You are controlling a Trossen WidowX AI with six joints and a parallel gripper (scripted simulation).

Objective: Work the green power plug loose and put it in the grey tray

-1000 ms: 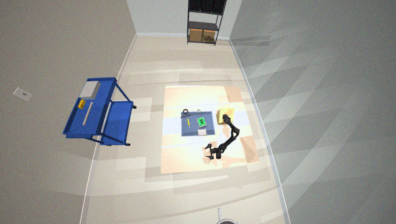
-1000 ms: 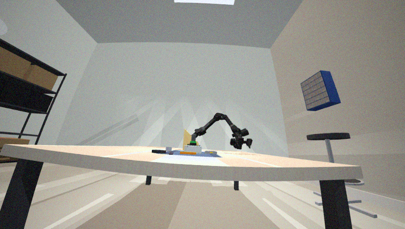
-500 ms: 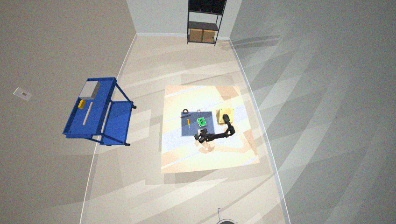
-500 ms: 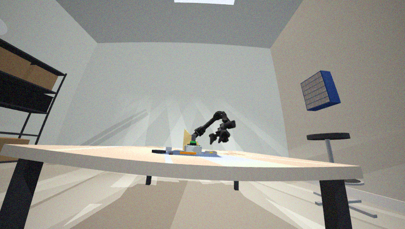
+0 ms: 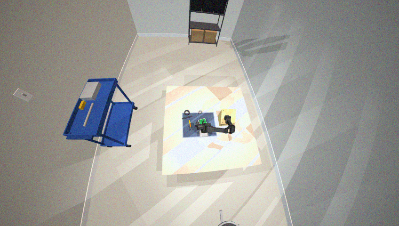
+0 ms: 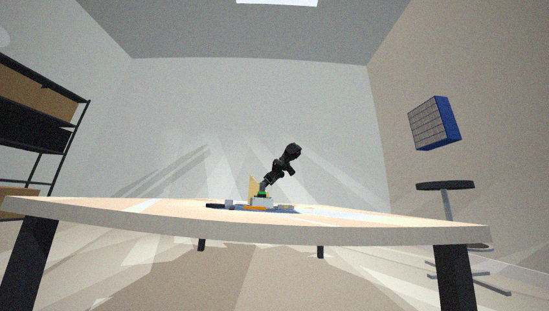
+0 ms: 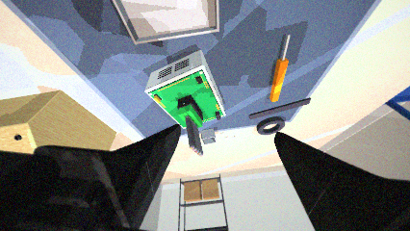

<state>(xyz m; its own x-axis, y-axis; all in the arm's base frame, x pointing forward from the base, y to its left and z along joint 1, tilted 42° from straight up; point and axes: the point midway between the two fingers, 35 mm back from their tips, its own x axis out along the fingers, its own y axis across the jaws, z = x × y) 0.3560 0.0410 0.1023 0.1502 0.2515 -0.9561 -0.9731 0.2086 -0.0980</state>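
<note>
The circuit board (image 5: 203, 120) (image 7: 168, 99) is flat, bright green and rectangular, with small dark and yellow parts near its corners. On it stands the black socket (image 7: 196, 107). The plug (image 6: 261, 192) (image 7: 193, 118) is a green block with a grey ribbon-like top, standing at the socket on the board; how deep it sits cannot be told. The shallow grey tray (image 5: 203, 134) (image 6: 280, 207) (image 7: 178, 37), rectangular with a thin raised rim and pale inside, lies flat near the board, apart from it.
</note>
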